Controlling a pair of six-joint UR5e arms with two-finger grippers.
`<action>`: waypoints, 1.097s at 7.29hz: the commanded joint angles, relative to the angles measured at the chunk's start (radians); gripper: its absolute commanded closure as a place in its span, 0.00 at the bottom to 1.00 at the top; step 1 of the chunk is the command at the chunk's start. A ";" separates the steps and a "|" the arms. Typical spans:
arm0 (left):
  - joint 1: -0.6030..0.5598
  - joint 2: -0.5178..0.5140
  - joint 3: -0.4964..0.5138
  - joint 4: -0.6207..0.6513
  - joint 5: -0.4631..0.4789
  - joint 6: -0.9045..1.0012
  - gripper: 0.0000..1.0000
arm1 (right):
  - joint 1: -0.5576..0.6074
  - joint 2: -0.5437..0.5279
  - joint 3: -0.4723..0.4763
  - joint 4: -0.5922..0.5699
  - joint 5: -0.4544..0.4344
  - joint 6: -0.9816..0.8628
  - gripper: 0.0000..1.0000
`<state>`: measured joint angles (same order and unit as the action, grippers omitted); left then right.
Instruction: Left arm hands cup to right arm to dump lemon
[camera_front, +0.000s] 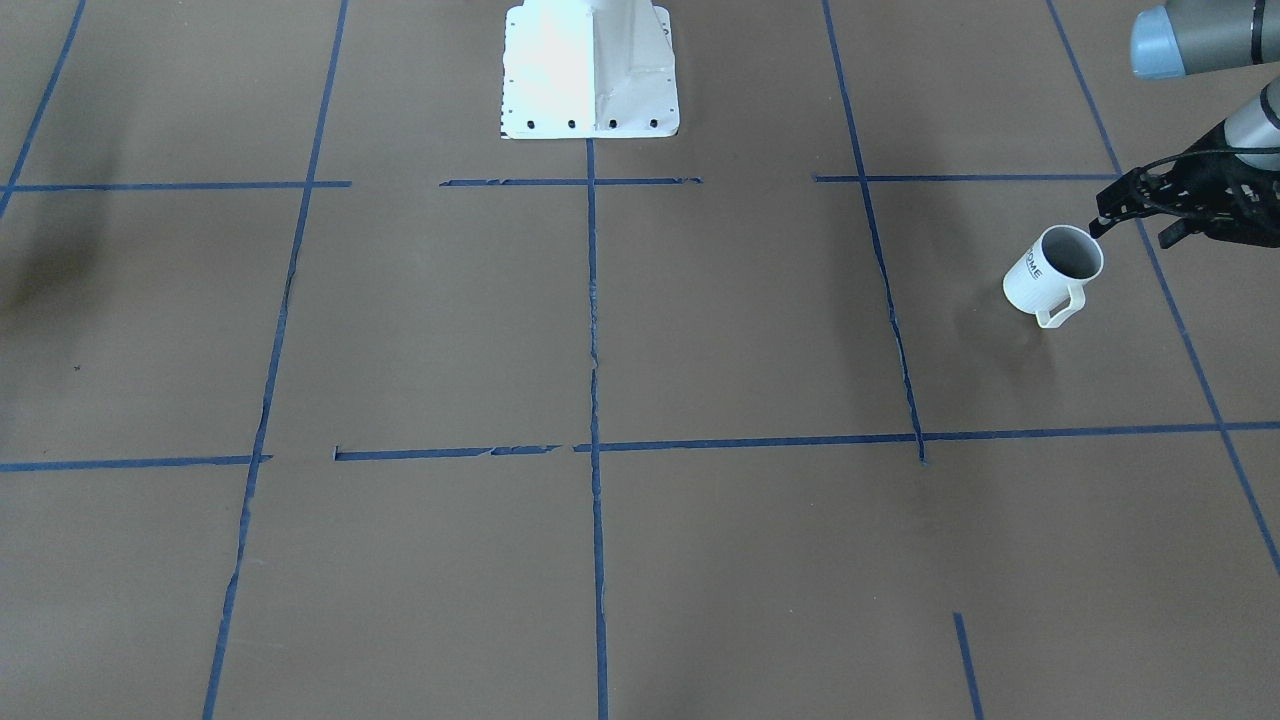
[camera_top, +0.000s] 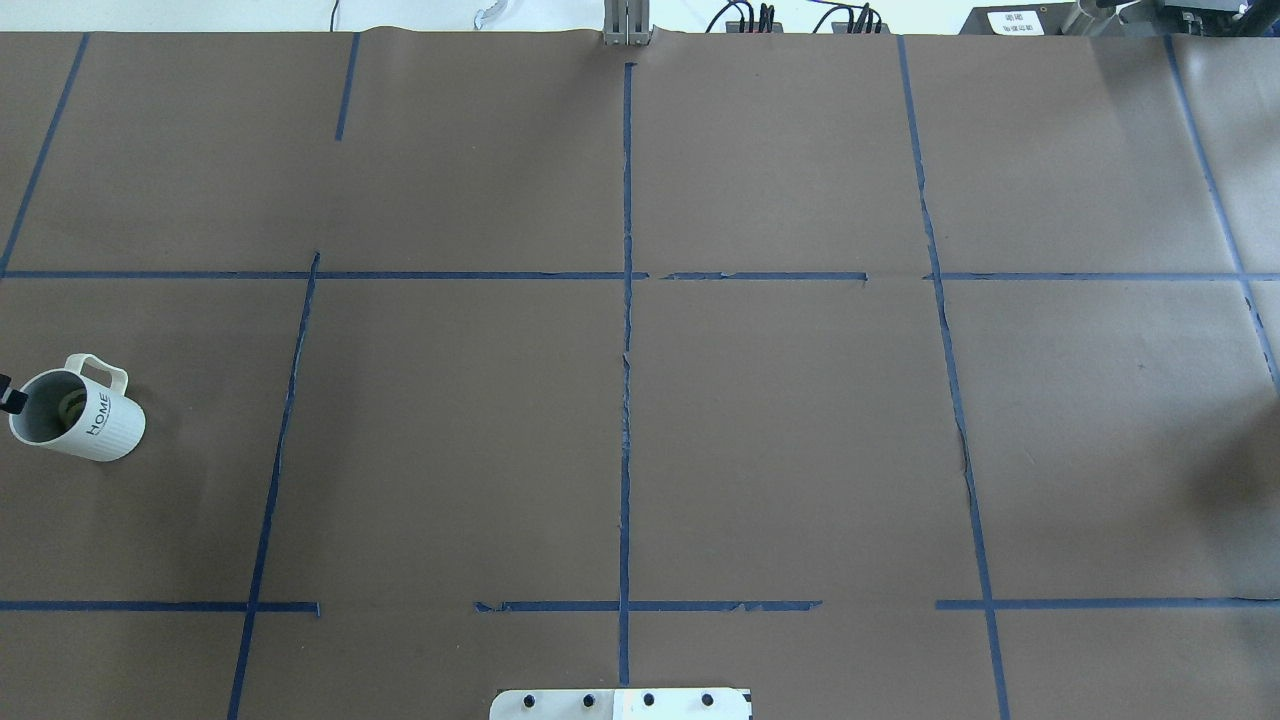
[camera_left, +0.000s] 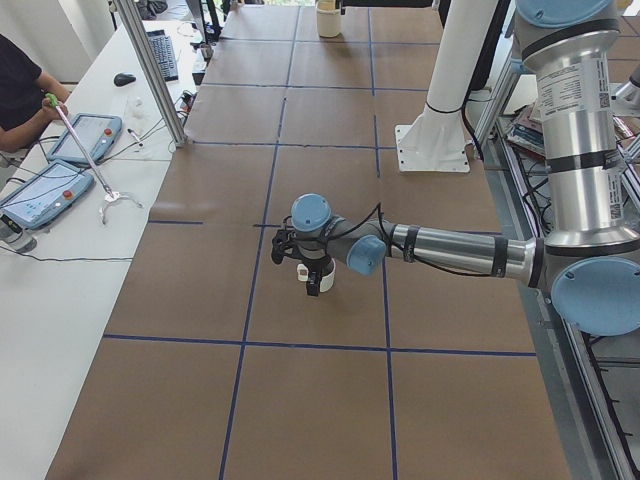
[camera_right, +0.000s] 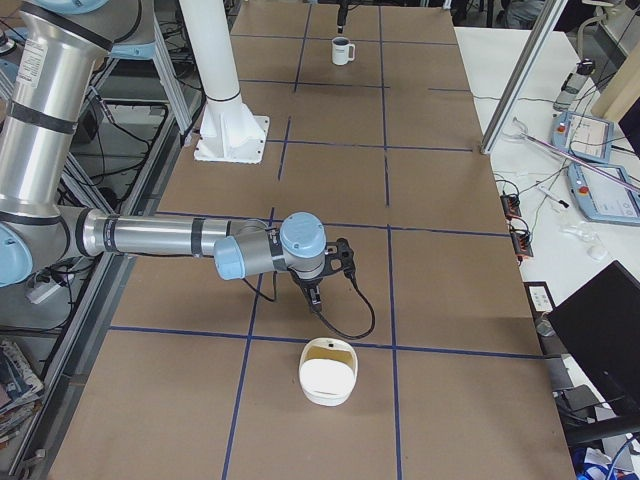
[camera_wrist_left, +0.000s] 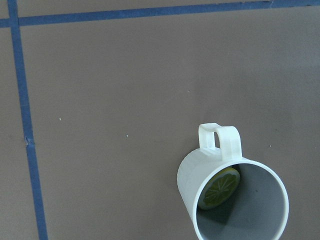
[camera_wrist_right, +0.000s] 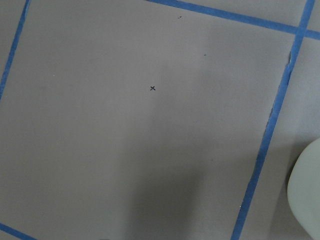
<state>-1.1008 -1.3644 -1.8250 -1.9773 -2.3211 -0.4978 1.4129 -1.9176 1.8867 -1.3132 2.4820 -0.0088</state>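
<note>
The off-white cup (camera_front: 1050, 278) marked "HOME" stands upright on the brown table, far on the robot's left side. It also shows in the overhead view (camera_top: 85, 420) and in the left wrist view (camera_wrist_left: 235, 195). A yellow-green lemon slice (camera_wrist_left: 220, 187) leans inside it against the wall. My left gripper (camera_front: 1135, 222) hovers just beside the cup's rim with its fingers spread, holding nothing. My right gripper (camera_right: 316, 292) hangs low over the table at the other end; it is open.
A white bin (camera_right: 328, 372) sits on the table just beyond the right gripper, and its edge shows in the right wrist view (camera_wrist_right: 306, 195). The white robot pedestal (camera_front: 590, 70) stands at mid-table. Blue tape lines grid the brown surface.
</note>
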 joint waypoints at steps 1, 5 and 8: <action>0.044 -0.002 0.032 -0.023 0.019 -0.018 0.00 | -0.006 0.000 0.000 0.002 0.003 0.036 0.00; 0.062 -0.073 0.105 -0.021 0.017 -0.039 0.67 | -0.014 0.000 0.000 0.002 0.005 0.038 0.00; 0.058 -0.081 0.038 -0.008 0.019 -0.126 1.00 | -0.028 0.006 0.021 0.012 0.005 0.052 0.00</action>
<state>-1.0408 -1.4391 -1.7496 -1.9925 -2.3058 -0.5858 1.3955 -1.9161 1.8924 -1.3085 2.4866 0.0328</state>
